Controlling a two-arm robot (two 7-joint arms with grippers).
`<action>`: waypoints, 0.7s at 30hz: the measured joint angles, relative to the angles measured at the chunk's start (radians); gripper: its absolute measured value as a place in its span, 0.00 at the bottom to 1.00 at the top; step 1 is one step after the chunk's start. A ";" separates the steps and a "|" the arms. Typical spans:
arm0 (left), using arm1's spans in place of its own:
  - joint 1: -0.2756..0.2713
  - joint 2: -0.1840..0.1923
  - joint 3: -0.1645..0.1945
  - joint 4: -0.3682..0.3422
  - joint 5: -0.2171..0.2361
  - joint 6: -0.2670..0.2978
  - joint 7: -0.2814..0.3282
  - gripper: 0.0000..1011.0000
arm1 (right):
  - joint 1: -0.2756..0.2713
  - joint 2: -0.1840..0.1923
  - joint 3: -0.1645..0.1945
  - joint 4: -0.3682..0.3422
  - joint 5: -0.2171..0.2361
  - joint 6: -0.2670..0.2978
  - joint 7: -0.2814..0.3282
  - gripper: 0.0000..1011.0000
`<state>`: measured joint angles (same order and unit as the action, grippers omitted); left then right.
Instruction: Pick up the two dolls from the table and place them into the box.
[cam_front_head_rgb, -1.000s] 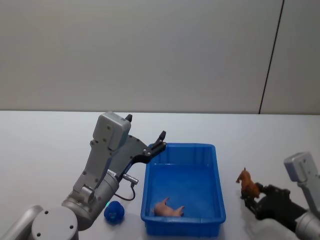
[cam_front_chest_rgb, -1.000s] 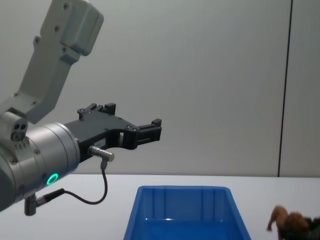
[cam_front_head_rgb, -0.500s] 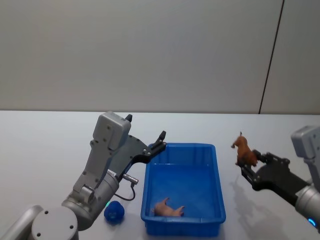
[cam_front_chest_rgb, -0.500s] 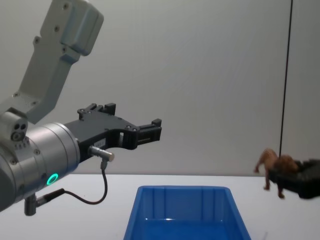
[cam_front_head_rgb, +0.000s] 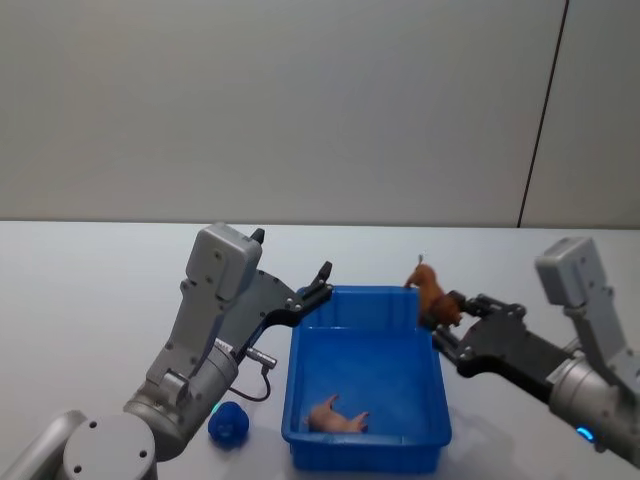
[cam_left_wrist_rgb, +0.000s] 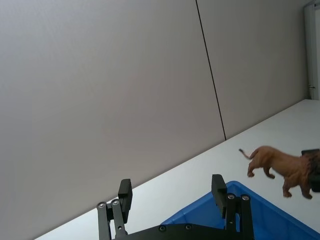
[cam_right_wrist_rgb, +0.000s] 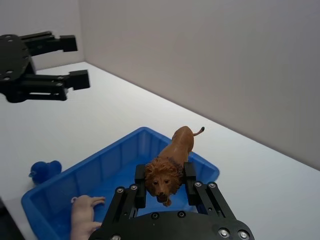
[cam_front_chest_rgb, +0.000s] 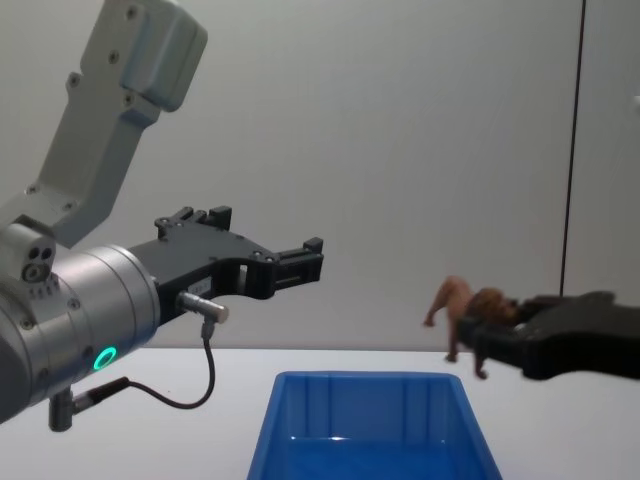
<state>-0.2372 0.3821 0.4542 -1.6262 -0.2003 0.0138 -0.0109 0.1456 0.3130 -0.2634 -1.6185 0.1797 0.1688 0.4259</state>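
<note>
A brown lion doll (cam_front_head_rgb: 429, 289) hangs in the air over the far right corner of the blue box (cam_front_head_rgb: 365, 293), with my right gripper (cam_front_head_rgb: 444, 308) shut on its head end. In the right wrist view the lion doll (cam_right_wrist_rgb: 172, 155) sits between the two black fingers (cam_right_wrist_rgb: 190, 181), above the box's rim (cam_right_wrist_rgb: 123, 146). A pink doll (cam_front_head_rgb: 337, 417) lies inside the box near its front wall. My left gripper (cam_front_head_rgb: 295, 262) hovers open and holding nothing beside the box's far left corner, above the white table (cam_front_head_rgb: 90, 300).
A small blue toy (cam_front_head_rgb: 228, 424) lies on the table to the left of the box's front corner, under my left arm. The chest view has the lion doll (cam_front_chest_rgb: 462, 309) raised well above the box (cam_front_chest_rgb: 365, 385). A grey wall stands behind the table.
My right gripper lifted the lion doll off the table to the right of the box and carried it up and left, over the box's far right corner. The left arm stayed still.
</note>
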 joint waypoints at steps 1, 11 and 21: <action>0.000 0.000 0.000 0.000 0.000 0.000 0.000 0.99 | 0.002 -0.004 -0.004 0.004 -0.003 0.000 0.004 0.42; 0.000 0.000 0.000 0.000 0.000 0.000 0.000 0.99 | 0.015 -0.034 -0.043 0.051 -0.050 -0.005 0.029 0.60; 0.000 0.000 0.000 0.000 0.000 0.000 0.000 0.99 | 0.012 -0.032 -0.042 0.065 -0.033 -0.020 0.013 0.90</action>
<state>-0.2372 0.3821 0.4542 -1.6262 -0.2004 0.0138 -0.0109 0.1580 0.2807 -0.3058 -1.5533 0.1468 0.1487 0.4391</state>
